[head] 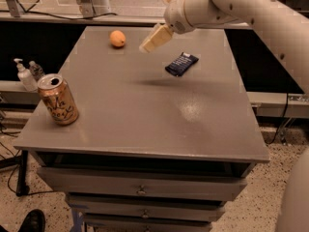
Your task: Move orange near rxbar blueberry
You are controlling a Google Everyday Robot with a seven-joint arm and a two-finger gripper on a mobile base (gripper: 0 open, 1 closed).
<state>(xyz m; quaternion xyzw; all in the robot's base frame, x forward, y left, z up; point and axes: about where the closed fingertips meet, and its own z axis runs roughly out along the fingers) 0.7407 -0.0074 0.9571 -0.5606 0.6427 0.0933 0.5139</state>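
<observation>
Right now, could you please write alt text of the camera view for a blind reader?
The robot's gripper hovers above a grey table, between the orange near the far edge and the navy rxbar blueberry; a copper drink can stands at the front left.

A copper can (58,99) stands upright near the front left corner of the grey worktop (145,115), with a dark opening in its lid. Under the worktop are drawers (140,190) with small handles. To the left, on a lower ledge (9,87), a white pump bottle (24,75) and a small clear bottle (36,70) stand side by side. A dark shoe (33,221) rests on the speckled floor (270,192). The pincer (155,37) hangs over the worktop's far half, well apart from the can.
</observation>
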